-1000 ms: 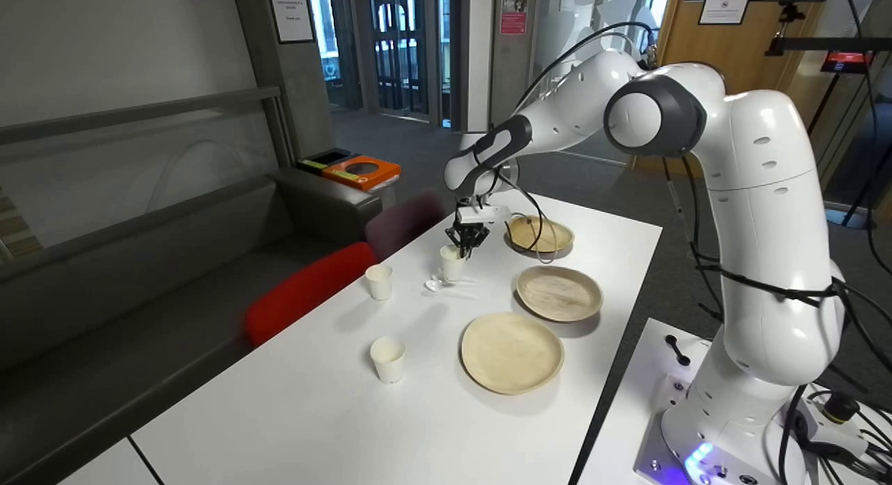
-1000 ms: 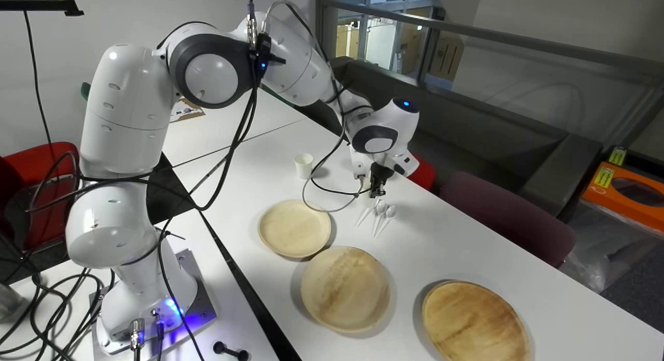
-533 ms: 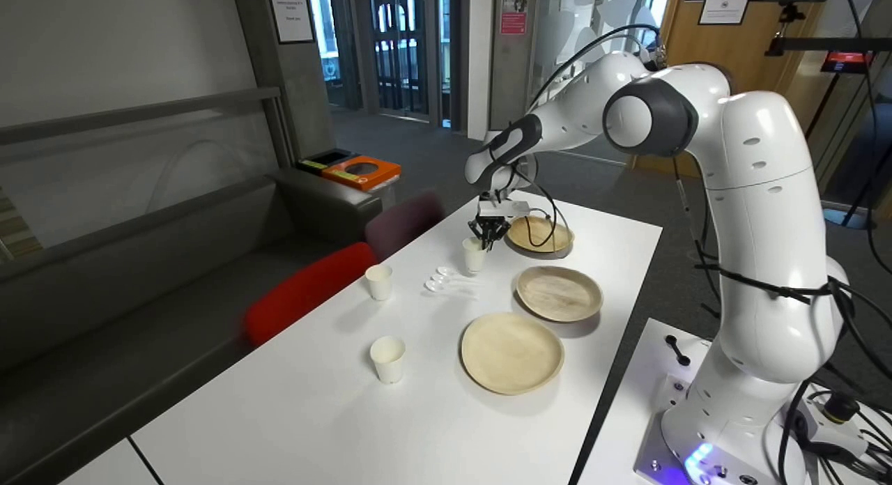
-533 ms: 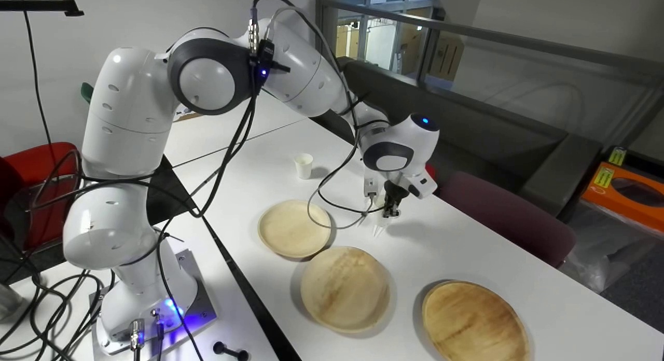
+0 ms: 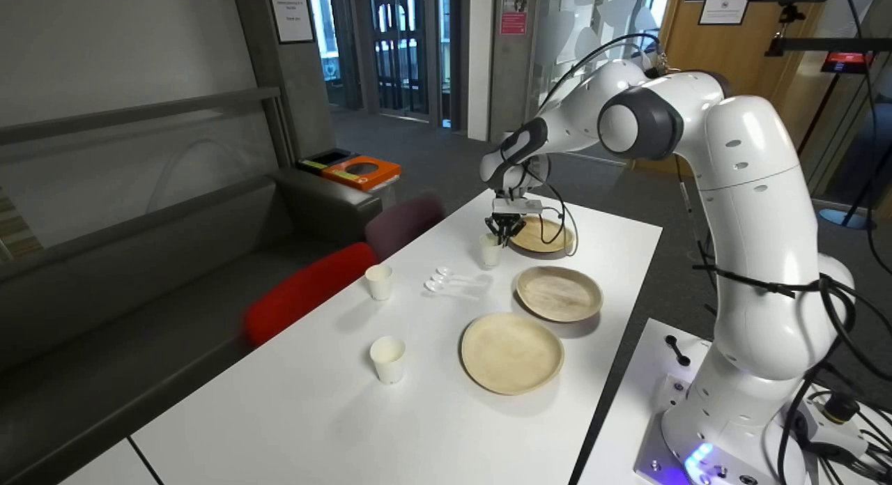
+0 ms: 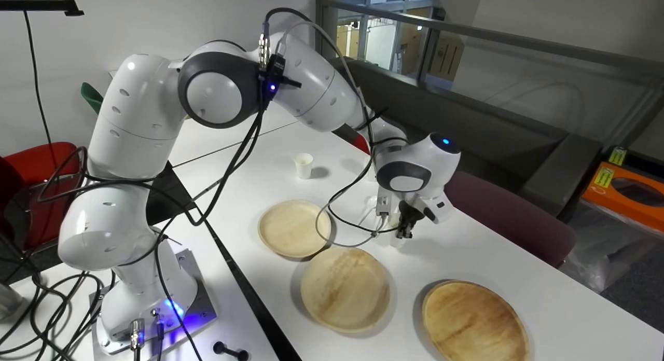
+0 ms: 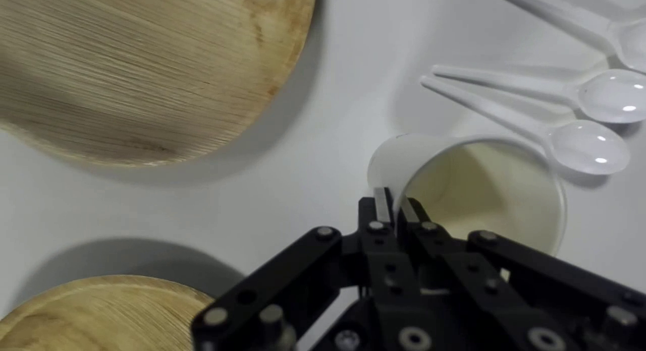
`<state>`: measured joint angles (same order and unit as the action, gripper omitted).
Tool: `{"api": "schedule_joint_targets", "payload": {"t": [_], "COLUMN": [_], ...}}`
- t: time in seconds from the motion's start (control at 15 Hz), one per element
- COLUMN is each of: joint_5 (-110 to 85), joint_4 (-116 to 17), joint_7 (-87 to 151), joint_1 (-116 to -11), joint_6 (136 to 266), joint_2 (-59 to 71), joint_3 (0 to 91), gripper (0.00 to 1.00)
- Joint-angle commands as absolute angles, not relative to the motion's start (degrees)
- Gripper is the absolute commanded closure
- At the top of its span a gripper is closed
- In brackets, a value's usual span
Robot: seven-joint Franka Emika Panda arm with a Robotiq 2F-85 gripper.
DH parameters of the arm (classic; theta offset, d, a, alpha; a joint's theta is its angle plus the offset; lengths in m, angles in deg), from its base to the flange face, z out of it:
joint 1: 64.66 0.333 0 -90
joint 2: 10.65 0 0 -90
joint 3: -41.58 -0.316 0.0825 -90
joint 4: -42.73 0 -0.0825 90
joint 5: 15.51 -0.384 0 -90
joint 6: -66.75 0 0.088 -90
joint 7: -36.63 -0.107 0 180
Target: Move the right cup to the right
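The right cup, small and white, shows in an exterior view (image 5: pixel 490 253), beside the far tan plate. In an exterior view it is partly hidden behind my gripper (image 6: pixel 398 241). My gripper (image 7: pixel 396 206) is shut on the wall of the right cup (image 7: pixel 487 189), one finger inside and one outside the rim. The gripper also shows in an exterior view (image 5: pixel 503 238). The cup is about upright and low over the table; I cannot tell whether it touches. Two other white cups stand on the table, a near one (image 5: pixel 387 361) and one by the red chair (image 5: pixel 379 283).
Three tan plates lie along the robot's side: near (image 5: pixel 512 352), middle (image 5: pixel 559 295) and far (image 5: pixel 535 235). Several white plastic spoons (image 7: pixel 588 147) lie beside the held cup. Cables (image 6: pixel 358 223) hang from the arm near the gripper.
My gripper and the held cup have moved past the spoons toward the far plate, to the right in both exterior views. The cup's shadow is closer to it now. Plates, spoons and other cups have not moved.
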<state>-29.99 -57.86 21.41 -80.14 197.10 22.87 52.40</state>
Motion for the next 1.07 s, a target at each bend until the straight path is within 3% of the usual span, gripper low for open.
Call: {"api": "schedule_joint_targets", "payload": {"t": [0.0, 1.0], "joint_5": [-30.7, -28.6], "joint_4": [-52.6, -50.0], "joint_7": [19.2, 14.3], "joint_1": [-81.4, -81.0], "joint_6": [193.9, 193.1], "joint_2": [26.9, 30.7], "joint_3": [53.1, 55.8], "gripper": [0.99, 0.99]}}
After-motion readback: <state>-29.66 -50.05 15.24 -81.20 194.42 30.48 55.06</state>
